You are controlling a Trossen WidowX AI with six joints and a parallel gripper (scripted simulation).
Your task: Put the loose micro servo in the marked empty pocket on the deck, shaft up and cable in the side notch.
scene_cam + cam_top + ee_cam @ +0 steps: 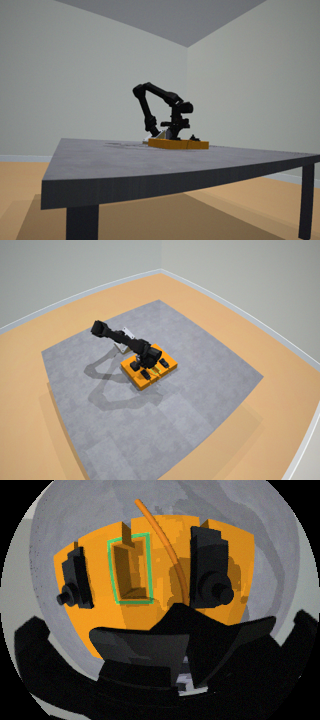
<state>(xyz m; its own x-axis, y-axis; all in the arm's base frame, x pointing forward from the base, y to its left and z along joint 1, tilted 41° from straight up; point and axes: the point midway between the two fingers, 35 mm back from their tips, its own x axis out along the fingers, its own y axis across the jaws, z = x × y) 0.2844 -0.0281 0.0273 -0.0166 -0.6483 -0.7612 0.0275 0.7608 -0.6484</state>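
Observation:
The orange deck [172, 364] [168, 144] [100, 617] lies on the table. Its marked pocket [155, 369] [122, 570] is empty, outlined in green, with a notch at one edge. The loose grey servo [137, 358] [168, 133] is at the deck's base side, beside the gripper and mostly hidden; its tilt and contact with the deck cannot be told. Its orange cable [165, 537] runs from behind the fingers across the deck beside the pocket. My gripper [174, 138] [177, 606] is shut, with nothing seen between its fingertips, pointing down low over the deck.
Fitted black servos [145, 374] [163, 362] [209, 565] [80, 580] stand on either side of the pocket, shafts raised. A white slanted mount [129, 333] is at the arm's base, behind the deck. The grey table [193, 400] [116, 165] extends around the deck.

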